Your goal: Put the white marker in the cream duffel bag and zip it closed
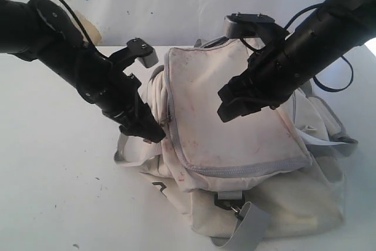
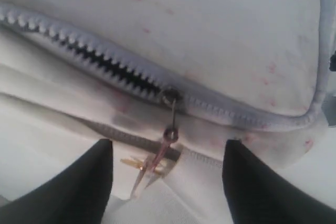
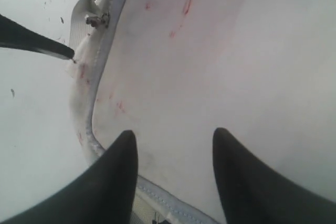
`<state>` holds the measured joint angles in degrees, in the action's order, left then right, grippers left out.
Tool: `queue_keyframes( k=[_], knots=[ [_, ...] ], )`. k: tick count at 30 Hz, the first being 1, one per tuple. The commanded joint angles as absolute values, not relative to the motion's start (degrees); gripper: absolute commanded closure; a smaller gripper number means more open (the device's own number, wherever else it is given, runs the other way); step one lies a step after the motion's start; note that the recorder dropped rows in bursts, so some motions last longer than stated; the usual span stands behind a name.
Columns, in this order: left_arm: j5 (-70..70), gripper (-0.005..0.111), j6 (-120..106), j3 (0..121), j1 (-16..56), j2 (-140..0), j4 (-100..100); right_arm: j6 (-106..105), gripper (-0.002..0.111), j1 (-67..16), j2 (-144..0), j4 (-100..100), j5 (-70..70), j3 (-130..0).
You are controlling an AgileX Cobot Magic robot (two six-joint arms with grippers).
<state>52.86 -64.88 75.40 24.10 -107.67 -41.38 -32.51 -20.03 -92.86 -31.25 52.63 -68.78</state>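
Got large soft cream fabric duffel bag (image 1: pixel 235 139), reddish stains, lying mid white tabletop (image 1: pixel 53 174), flat top panel up. Along panel's left edge: grey toothed zipper (image 2: pixel 105 64), meshed shut on one side of small metal slider (image 2: pixel 170 97), gaping on the other with dark gap showing. Thin metal pull tab (image 2: pixel 157 158) hanging off slider, down between black fingers (image 2: pixel 79 192) of left gripper (image 2: pixel 169 142). Jaws apart there, one either side of tab, clamped on nothing; can't tell whether fingertips touch fabric. Right gripper (image 3: pixel 173 137) over stained top panel, in from zipper edge and apart from left gripper, jaws likewise spread, holding nothing; can't tell contact with panel. In right wrist view, slider and both left fingers at bag's far edge. At front of bag: grey webbing strap (image 1: pixel 249 224) with black clip (image 1: pixel 226 204), lying loose on tabletop.
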Motion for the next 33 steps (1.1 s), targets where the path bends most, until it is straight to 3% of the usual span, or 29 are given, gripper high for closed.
queue_keyframes(
  k=[1, 3, 4, 7, 10, 21, 26, 33],
  knots=[
    [49.22, 0.043, -65.36, 75.13, 25.81, -107.38, -42.43, -33.28, 0.066, -20.07, -92.86, -31.31, 52.08, -68.6],
    [48.55, 0.05, -65.36, 73.79, 25.79, -107.38, -42.55, -33.28, 0.066, -20.07, -92.86, -31.31, 51.93, -68.6],
    [46.09, 0.061, -65.36, 72.47, 25.79, -107.38, -43.03, -33.28, 0.066, -20.07, -92.86, -31.31, 51.73, -68.6],
    [43.21, 0.077, -65.36, 71.07, 25.79, -107.38, -44.14, -33.28, 0.066, -20.07, -92.86, -31.31, 51.73, -68.6],
    [42.6, 0.107, -65.36, 71.07, 25.79, -107.27, -45.55, -33.28, 0.066, -20.07, -92.86, -31.31, 52.14, -68.6],
    [53.06, 0.107, -66.26, 79.35, 23.56, -107.27, -40.42, -31.33, 0.064, -25.4, -92.98, -31.42, 50.56, -68.6],
    [50.23, 0.107, -68.09, 79.44, 23.3, -107.27, -26.48, -26.19, 0.05, -26.26, -95.6, -33.81, 47.13, -68.6],
    [48.01, 0.107, -68.36, 79.44, 23.32, -107.27, -30.97, -31.65, 0.049, -26.26, -98.4, -42.92, 44.51, -68.6]
  ],
)
